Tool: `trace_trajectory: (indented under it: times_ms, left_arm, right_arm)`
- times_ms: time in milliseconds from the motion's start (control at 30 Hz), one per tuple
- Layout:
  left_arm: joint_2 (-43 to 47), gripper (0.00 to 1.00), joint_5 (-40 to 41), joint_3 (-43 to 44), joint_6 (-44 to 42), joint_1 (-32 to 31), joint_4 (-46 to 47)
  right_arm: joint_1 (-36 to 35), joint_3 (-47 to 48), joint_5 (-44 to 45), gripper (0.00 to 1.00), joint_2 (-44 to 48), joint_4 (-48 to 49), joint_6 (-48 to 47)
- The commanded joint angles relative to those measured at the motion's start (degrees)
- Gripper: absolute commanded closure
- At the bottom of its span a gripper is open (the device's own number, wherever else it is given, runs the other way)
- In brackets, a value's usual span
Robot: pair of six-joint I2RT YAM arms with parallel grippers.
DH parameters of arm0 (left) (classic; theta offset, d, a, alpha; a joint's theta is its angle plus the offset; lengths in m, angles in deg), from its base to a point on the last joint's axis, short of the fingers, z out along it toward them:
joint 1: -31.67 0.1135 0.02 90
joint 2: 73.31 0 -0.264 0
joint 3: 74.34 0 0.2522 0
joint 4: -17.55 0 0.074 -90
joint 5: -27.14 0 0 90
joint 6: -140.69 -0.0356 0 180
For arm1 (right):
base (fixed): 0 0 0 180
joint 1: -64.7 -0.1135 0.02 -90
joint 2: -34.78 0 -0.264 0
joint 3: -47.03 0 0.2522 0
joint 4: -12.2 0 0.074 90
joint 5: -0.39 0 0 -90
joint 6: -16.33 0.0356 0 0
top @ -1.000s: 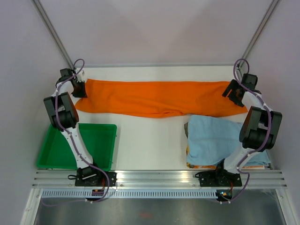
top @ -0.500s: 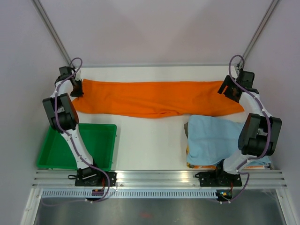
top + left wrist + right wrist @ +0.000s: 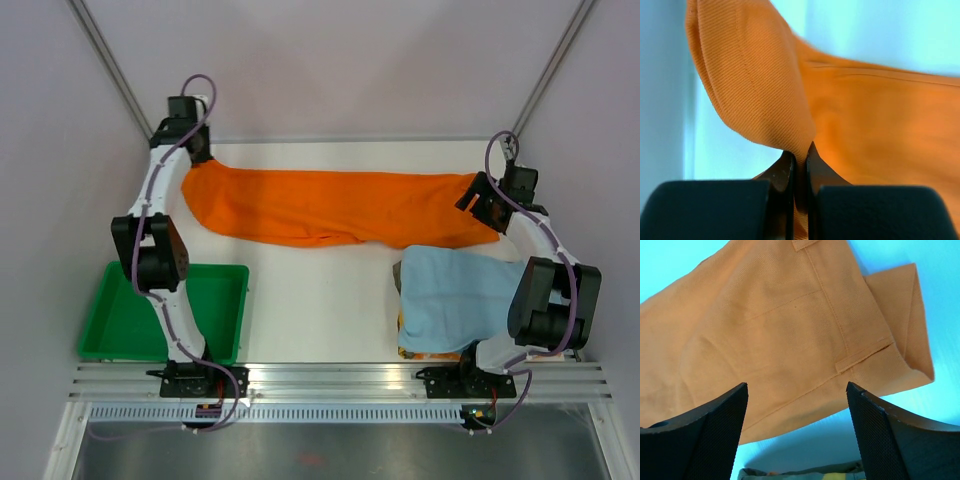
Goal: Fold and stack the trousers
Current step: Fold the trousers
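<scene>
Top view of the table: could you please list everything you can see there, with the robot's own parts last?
Trousers: one pair, orange, stretched across the far side of the table.
Cloth: one, light blue, near right.
Items under cloth: only dark olive-grey and yellow-orange edges show, near right.
Tray: one, green, near left.
Table: one, white.
Left gripper: one, black, far left, shut on the trousers.
Right gripper: one, black, far right, open over the trousers' waist end.
</scene>
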Motion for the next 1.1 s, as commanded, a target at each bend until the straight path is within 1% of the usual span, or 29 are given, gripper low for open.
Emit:
trace_trajectory:
  times_ms: [0, 33, 67, 133, 167, 200, 233, 333, 367, 467, 600, 833, 933, 1067]
  left_arm:
    - [4.45, 0.98, 2.53, 1.38, 11.54, -8.76, -1.93]
    - [4.28, 0.98, 2.88, 1.47, 13.48, -10.26, -2.28]
    - [4.11, 0.98, 4.19, 1.82, 17.07, -13.32, -3.16]
    - [2.53, 0.98, 4.73, 2.78, 19.12, -16.58, -3.95]
    - [1.56, 0.98, 6.82, 4.79, 20.52, -20.08, -4.48]
    - [0.68, 0.98, 7.45, 6.11, 21.05, -21.77, -5.7]
    - [-1.76, 0.98, 7.89, 9.87, 23.32, -24.66, -6.85]
    - [-4.68, 0.98, 7.02, 13.94, 27.2, -28.37, -8.27]
    - [-6.16, 0.98, 7.45, 15.17, 29.99, -30.81, -7.92]
    - [-9.06, 0.98, 7.02, 17.19, 33.08, -34.6, -5.46]
    - [-13.82, 0.98, 5.44, 22.29, 36.17, -37.08, -6.33]
    - [-15.58, 0.98, 3.94, 22.03, 39.43, -40.24, -4.66]
    - [-16.64, 0.98, 2.9, 22.56, 40.82, -41.03, -2.73]
    - [-17.52, 0.98, 2.71, 22.91, 43.29, -41.74, -2.55]
  right_arm:
    - [0.23, -1.3, -1.9, 0.14, 0.88, 4.19, 5.05]
    - [0.23, -1.47, -2.07, 0.14, 0.79, 4.8, 5.76]
    - [0.23, -1.99, -2.51, 0.14, 0.7, 5.33, 6.38]
    - [0.23, -2.87, -4.35, 0.14, 1.05, 7.69, 7.61]
    - [0.23, -3.92, -4.71, 0.14, 1.23, 8.32, 7.96]
    - [0.23, -4.28, -4.71, 0.14, 1.32, 8.76, 8.49]
    - [0.23, -4.37, -4.54, 0.14, 1.32, 9.03, 8.5]
    - [0.23, -4.28, -4.45, 0.14, 1.32, 9.12, 8.76]
    - [0.23, -4.37, -4.45, 0.14, 1.41, 9.46, 9.02]
    - [0.23, -4.9, -5.23, 0.14, 1.58, 10.78, 10.25]
    - [0.23, -5.07, -6.29, 0.14, 1.58, 11.31, 10.43]
    - [0.23, -5.25, -5.94, 0.14, 0.88, 11.75, 10.16]
    - [0.23, -5.25, -7.34, 0.14, 0.35, 12.28, 10.52]
    - [0.23, -5.16, -7.08, 0.14, 0.35, 11.58, 9.82]
